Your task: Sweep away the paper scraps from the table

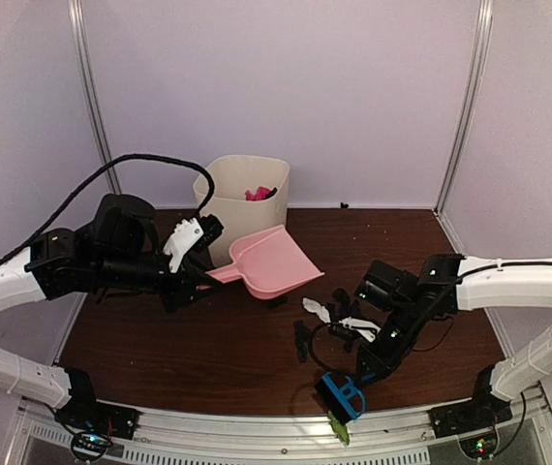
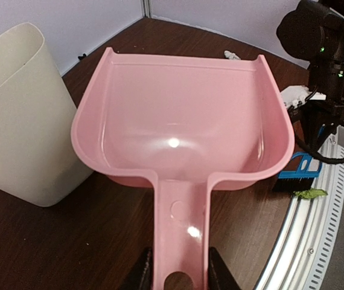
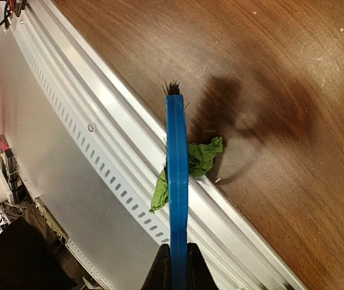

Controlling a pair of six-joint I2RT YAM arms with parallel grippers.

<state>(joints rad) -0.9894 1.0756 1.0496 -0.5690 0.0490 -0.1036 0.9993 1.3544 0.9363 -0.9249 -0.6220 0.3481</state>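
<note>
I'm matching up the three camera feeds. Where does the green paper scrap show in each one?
Top external: green paper scrap at bottom centre, on the front rail, just below the blue brush.
Left wrist: at the right edge, under the brush, beyond the pink dustpan.
Right wrist: mid-frame, partly hidden by the brush, lying across the rail.
Shared landmark: the blue brush, beside the scrap in all three.

My top camera sits high at the near side and looks down on the whole counter (image 1: 160,358). My left wrist camera looks forward past the left hand (image 2: 179,273), very close to the pink dustpan (image 2: 178,121). My right wrist camera looks down along the blue brush (image 3: 176,181), close too. All three show the green paper scrap (image 3: 201,156) by the front rail (image 3: 124,118).
</note>
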